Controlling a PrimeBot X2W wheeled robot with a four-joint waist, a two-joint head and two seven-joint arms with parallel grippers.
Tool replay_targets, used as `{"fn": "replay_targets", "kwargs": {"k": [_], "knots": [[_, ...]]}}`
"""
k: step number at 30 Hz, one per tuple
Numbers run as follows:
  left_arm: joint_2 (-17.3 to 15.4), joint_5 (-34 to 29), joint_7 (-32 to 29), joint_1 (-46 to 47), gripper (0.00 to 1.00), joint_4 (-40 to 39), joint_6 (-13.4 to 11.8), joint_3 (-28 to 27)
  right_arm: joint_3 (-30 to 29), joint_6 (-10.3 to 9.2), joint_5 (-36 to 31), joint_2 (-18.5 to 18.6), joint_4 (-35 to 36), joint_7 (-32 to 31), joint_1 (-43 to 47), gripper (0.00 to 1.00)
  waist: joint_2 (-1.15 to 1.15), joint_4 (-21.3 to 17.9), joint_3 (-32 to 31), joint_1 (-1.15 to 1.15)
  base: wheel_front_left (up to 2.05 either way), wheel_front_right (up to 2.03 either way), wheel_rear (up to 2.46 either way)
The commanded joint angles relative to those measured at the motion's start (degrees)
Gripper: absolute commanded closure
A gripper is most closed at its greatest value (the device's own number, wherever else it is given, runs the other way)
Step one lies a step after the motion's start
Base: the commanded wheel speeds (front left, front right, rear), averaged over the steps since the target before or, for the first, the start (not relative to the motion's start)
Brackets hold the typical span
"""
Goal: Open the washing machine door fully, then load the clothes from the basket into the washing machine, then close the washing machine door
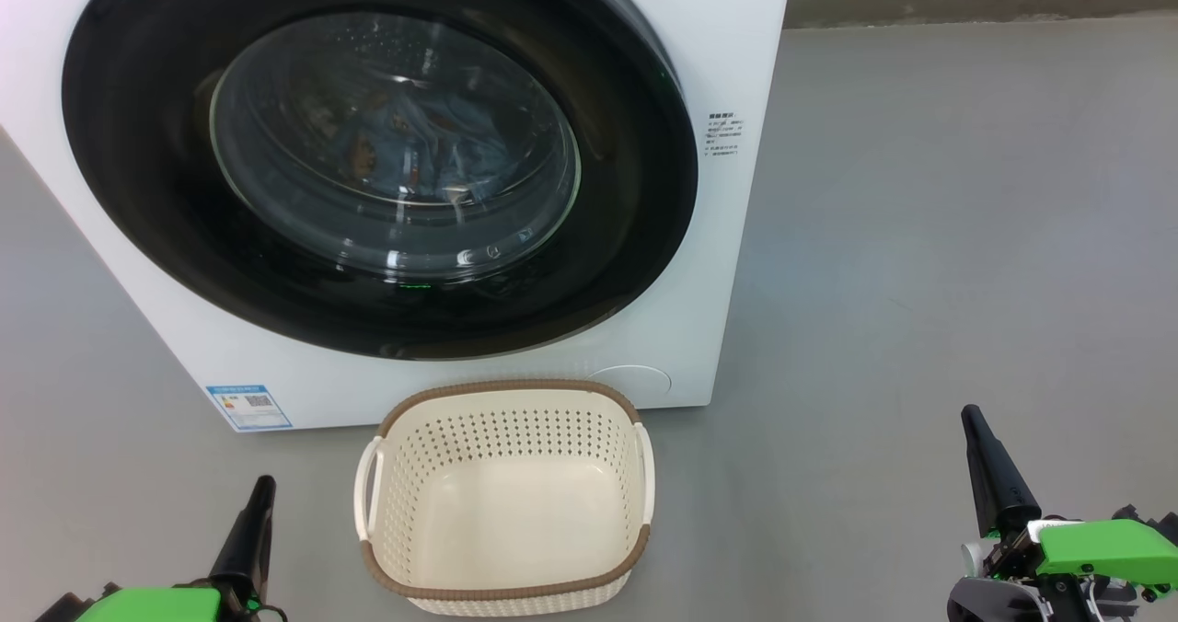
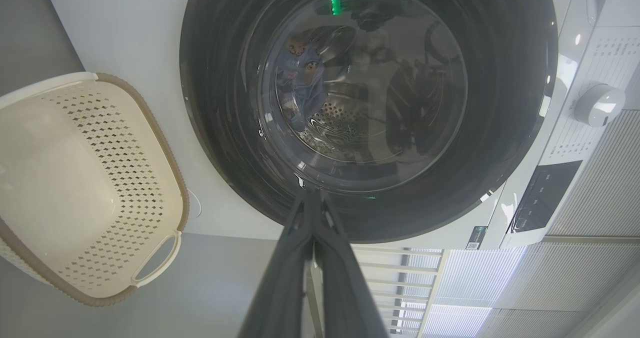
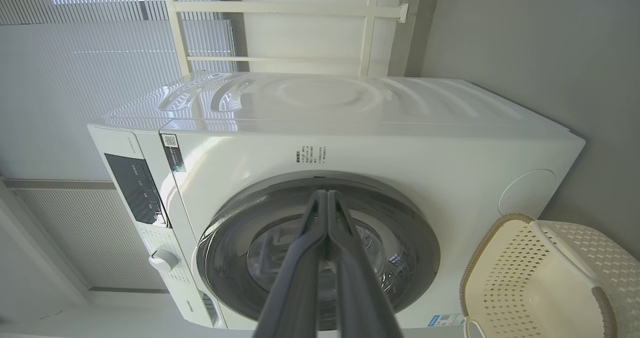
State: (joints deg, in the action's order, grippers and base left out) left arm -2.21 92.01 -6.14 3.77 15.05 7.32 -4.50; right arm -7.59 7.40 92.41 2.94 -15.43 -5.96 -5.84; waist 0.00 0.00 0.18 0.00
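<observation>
The white washing machine (image 1: 727,61) stands before me with its round black door (image 1: 147,199) shut against the front. Through the glass porthole I see the clothes (image 1: 414,148), blue fabric with bear prints (image 2: 300,73), lying in the drum. The cream basket (image 1: 506,498) sits on the floor just in front of the machine, with nothing in it. My left gripper (image 1: 262,486) rests at the lower left, shut and holding nothing. My right gripper (image 1: 971,415) rests at the lower right, also shut and holding nothing. Both stand well back from the door.
Grey floor (image 1: 966,236) stretches to the right of the machine and around the basket. A wall base (image 1: 975,1) runs along the back right. The machine's control panel and knob (image 2: 597,105) sit on its top front; window blinds (image 3: 100,53) lie behind it.
</observation>
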Motion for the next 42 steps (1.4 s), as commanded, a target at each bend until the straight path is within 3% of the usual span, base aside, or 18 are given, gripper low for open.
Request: {"fn": "replay_targets", "kwargs": {"k": [1, 42], "knots": [[-0.7, 0.2, -0.3, 2.4, 1.00, -1.0, 0.2, -2.0, 1.2, 0.09, -0.1, 0.1, 1.4, -0.4, -0.3, 1.00, 0.00, 0.0, 0.0, 0.00, 0.00, 0.00, 0.00], [-0.7, 0.1, -0.4, 2.4, 1.00, -1.0, 0.2, -2.1, 1.1, 0.09, -0.2, 0.0, 1.4, -0.5, -0.3, 1.00, 0.00, 0.0, 0.0, 0.00, 0.00, 0.00, 0.00]]}}
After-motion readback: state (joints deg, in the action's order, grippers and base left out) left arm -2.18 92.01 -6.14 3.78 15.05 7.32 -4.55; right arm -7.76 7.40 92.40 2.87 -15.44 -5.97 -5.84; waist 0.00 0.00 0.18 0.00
